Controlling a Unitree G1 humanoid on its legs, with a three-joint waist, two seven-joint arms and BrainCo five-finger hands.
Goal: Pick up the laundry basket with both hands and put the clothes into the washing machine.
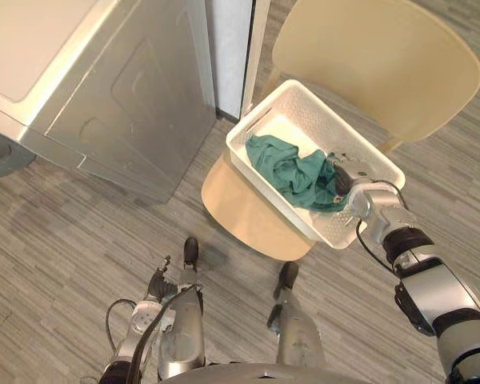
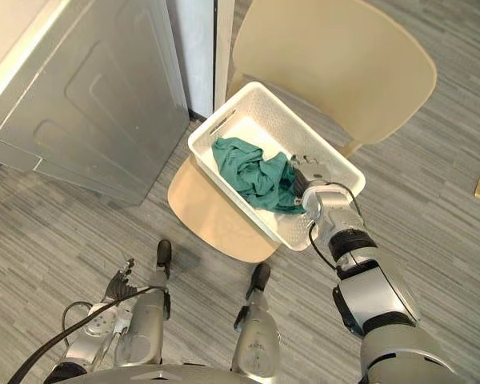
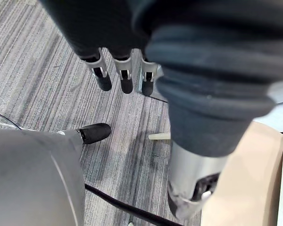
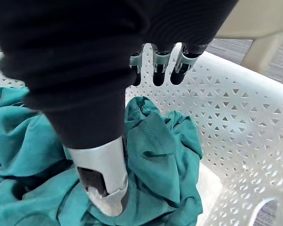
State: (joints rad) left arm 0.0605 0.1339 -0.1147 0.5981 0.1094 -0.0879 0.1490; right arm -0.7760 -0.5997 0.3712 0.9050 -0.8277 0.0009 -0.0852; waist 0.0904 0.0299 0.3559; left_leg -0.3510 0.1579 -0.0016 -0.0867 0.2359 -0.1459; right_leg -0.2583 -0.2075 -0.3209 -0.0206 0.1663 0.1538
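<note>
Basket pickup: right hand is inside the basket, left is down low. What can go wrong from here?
1. The right hand is inside the laundry basket, over the green clothes and not on the rim. Curling its fingers there would likely grab cloth, not the basket.
2. The left hand hangs low, about level with the chair seat, far from the basket. A one-handed pull might tip the basket off the chair, whose seat it overhangs.

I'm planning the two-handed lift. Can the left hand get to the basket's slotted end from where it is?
Probably yes: the left hand hangs open, low and well apart from the laundry basket, but nothing seems to stand between them.
</note>
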